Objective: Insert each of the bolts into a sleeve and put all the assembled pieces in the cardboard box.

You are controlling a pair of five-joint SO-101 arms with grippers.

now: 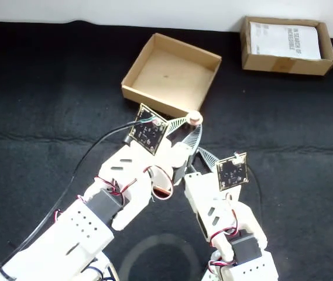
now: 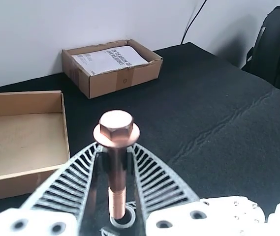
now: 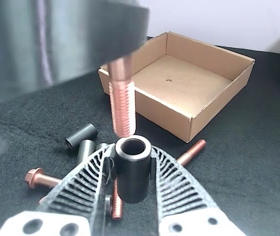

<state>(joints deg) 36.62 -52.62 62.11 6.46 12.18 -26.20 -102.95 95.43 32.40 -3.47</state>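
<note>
Copper flanged bolt (image 2: pixel 116 129) upright, tip at the mouth of a black cylindrical sleeve (image 3: pixel 132 177).
The left gripper (image 2: pixel 115 152) clamps the bolt's shank and the right gripper (image 3: pixel 132 150) pinches the sleeve. Loose bolts (image 3: pixel 41 178) and spare sleeves (image 3: pixel 80 135) lie beside the open brown cardboard box (image 3: pixel 164 115).

- Copper flange bolt (image 2: pixel 115 147): upright, head up, threaded tip just above the black sleeve (image 3: pixel 132 169).
- Black sleeve: upright, bore up.
- Loose bolts (image 3: pixel 191 151), loose sleeves (image 3: pixel 80 136): lying near the open cardboard box (image 3: pixel 218 105).
</note>
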